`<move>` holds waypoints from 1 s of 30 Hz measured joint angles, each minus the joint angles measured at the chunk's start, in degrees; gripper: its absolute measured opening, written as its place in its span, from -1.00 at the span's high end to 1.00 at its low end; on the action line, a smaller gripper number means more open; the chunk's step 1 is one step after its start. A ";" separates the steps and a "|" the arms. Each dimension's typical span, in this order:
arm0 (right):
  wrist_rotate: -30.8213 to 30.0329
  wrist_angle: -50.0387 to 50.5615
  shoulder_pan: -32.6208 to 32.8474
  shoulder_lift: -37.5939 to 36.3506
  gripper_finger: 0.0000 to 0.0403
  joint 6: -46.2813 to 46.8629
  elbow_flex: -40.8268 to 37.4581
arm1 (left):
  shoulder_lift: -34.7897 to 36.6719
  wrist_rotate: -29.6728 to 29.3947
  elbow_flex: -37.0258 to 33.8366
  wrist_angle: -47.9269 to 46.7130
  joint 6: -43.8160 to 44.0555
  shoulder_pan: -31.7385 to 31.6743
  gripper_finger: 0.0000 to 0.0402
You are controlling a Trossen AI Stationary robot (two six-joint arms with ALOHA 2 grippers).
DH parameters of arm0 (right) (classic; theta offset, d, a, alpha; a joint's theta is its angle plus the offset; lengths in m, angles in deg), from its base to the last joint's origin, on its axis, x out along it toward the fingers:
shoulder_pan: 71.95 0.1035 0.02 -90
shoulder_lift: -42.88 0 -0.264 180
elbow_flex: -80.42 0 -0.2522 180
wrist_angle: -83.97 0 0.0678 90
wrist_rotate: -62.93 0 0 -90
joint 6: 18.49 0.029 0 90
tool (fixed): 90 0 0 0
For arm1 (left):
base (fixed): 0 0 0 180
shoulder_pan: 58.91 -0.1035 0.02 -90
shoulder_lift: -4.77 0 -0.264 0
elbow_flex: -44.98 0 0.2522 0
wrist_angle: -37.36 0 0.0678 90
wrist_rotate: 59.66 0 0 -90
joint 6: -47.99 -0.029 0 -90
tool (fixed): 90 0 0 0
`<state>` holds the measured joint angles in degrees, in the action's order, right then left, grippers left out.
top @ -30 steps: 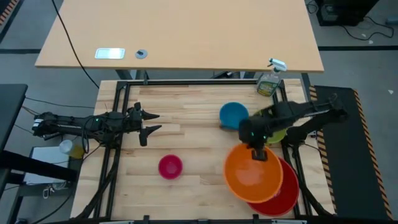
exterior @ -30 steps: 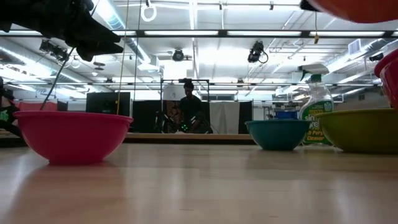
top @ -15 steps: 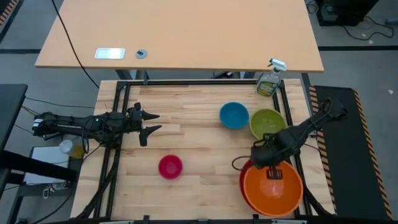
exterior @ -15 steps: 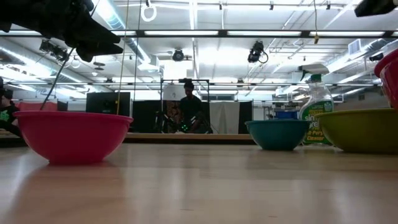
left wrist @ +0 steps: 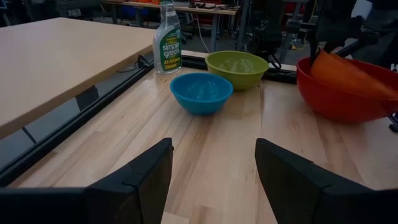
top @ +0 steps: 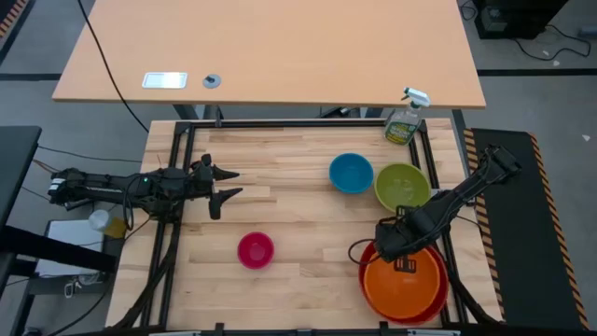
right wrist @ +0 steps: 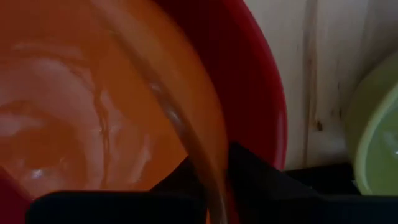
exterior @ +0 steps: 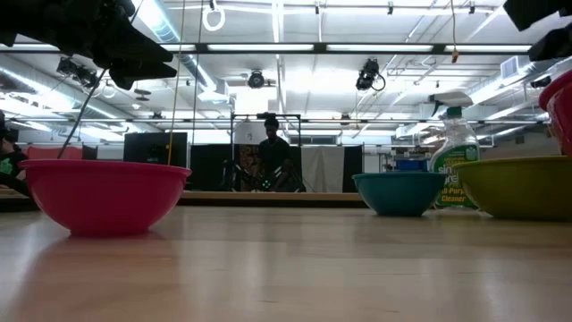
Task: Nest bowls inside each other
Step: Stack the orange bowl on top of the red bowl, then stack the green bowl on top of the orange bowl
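The orange bowl (top: 406, 285) sits tilted inside the large red bowl (top: 366, 278) at the table's near right. My right gripper (top: 399, 250) points down over the orange bowl's far rim, opening to let go of it. The lime green bowl (top: 403, 185) and the blue bowl (top: 351, 173) stand on their bases farther back. The pink bowl (top: 255, 249) stands alone left of centre. My left gripper (top: 224, 184) waits open at the table's left, holding nothing. My right gripper has the orange bowl's rim (right wrist: 200, 155) between its two fingers, one inside the bowl and one outside. The fingers come from above, pointing down. The orange bowl (left wrist: 348, 74) leans tilted in the red bowl (left wrist: 336, 102), its lower part resting inside it.
A green spray bottle (top: 403, 121) stands at the far right corner, behind the green bowl. A second wooden table (top: 270, 47) lies beyond the far edge. Bare wood lies between the pink bowl and the red bowl.
My right gripper has carried the orange bowl toward the table's near right corner and down, turning as it went. The bowl, earlier held above and left of the red bowl, now sits inside it.
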<state>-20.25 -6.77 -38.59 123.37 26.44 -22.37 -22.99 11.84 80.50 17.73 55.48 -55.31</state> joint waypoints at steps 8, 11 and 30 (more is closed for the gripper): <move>0.80 2.95 -1.34 0.00 0.42 1.38 2.65 | -0.02 0.00 0.00 0.02 -0.02 0.00 -0.15; 1.86 8.21 -2.40 0.00 0.35 1.92 5.97 | -0.01 0.00 0.00 0.02 -0.05 0.01 -0.15; -18.39 13.66 -8.27 3.80 0.29 9.27 9.51 | 0.00 0.00 0.00 0.02 -0.33 0.02 -0.15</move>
<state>-38.65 6.89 -46.85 127.17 35.71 -12.85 -22.99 11.84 80.50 17.75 55.15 -55.29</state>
